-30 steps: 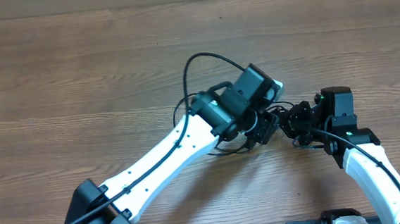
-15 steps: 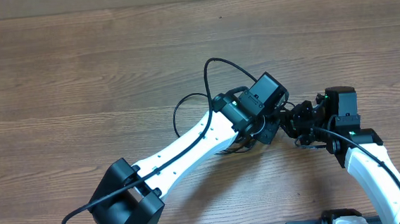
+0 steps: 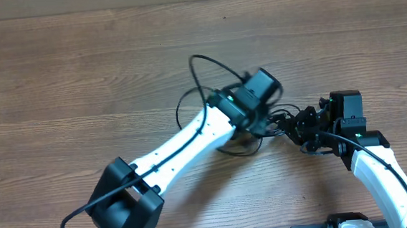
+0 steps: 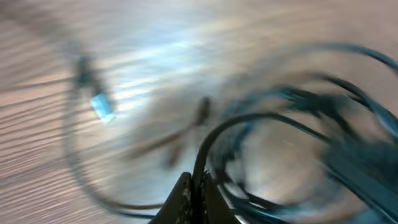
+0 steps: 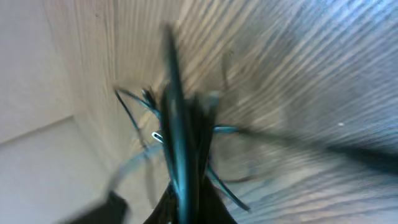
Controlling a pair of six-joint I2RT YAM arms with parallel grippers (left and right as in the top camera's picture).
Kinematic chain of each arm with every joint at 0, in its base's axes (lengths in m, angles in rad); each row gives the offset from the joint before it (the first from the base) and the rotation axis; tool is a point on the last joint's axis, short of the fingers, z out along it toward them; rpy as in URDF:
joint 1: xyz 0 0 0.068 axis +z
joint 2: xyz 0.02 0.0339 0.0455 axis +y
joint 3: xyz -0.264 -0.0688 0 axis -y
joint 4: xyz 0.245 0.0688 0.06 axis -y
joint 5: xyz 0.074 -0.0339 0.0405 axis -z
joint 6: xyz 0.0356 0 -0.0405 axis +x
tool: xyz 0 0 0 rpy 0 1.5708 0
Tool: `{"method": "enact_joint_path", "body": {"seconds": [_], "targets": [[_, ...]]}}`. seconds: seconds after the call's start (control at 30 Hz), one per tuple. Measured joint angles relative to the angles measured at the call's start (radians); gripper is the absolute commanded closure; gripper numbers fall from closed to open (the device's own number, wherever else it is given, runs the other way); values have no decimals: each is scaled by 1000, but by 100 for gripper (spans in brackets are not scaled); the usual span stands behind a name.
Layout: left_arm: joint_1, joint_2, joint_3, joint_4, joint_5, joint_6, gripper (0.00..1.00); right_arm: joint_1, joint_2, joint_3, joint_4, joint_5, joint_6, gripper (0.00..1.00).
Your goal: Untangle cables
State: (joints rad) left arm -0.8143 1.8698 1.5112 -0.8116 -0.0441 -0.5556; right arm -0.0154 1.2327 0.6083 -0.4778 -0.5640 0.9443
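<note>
The cables (image 3: pixel 278 116) are a knot of thin black cords between my two grippers, right of the table's middle. More of their loops (image 3: pixel 237 149) lie under the left arm. My left gripper (image 3: pixel 267 123) is at the knot's left side. In the blurred left wrist view it (image 4: pixel 198 186) is shut on one black cable (image 4: pixel 219 127) that arcs upward. A small pale blue plug (image 4: pixel 102 107) lies at the left of that view. My right gripper (image 3: pixel 295 125) holds the knot's right side. In the right wrist view it (image 5: pixel 186 200) is shut on a bunch of cables (image 5: pixel 176 130).
Everything sits on a wooden table (image 3: pixel 79 79). The left arm's own thicker black wire (image 3: pixel 201 59) loops above its wrist. The white left arm (image 3: pixel 177 148) crosses from the lower left and the right arm (image 3: pixel 380 177) comes in from the lower right.
My left gripper has closed on a cable at the knot, and its wrist has shifted slightly left and turned. The right gripper has stayed shut and hardly moved.
</note>
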Motion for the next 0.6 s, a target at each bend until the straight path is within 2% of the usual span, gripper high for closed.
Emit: {"method": "enact_joint_path", "body": {"seconds": [0.27, 0.43, 0.53, 0.57, 0.6], "targets": [[245, -125, -5, -79, -112, -209, 96, -16, 0, 4, -68, 11, -99, 96], [316, -181, -5, -170, -107, -344, 95, -11, 0, 13, -42, -24, -127, 96], [332, -180, -5, -185, -99, -386, 72, -11, 0, 13, -17, -23, -133, 96], [340, -180, -5, -183, -98, -391, 59, -16, 0, 13, 3, -24, -135, 96], [345, -180, -5, -180, -97, -397, 39, -20, 0, 13, 37, -29, -138, 96]]}}
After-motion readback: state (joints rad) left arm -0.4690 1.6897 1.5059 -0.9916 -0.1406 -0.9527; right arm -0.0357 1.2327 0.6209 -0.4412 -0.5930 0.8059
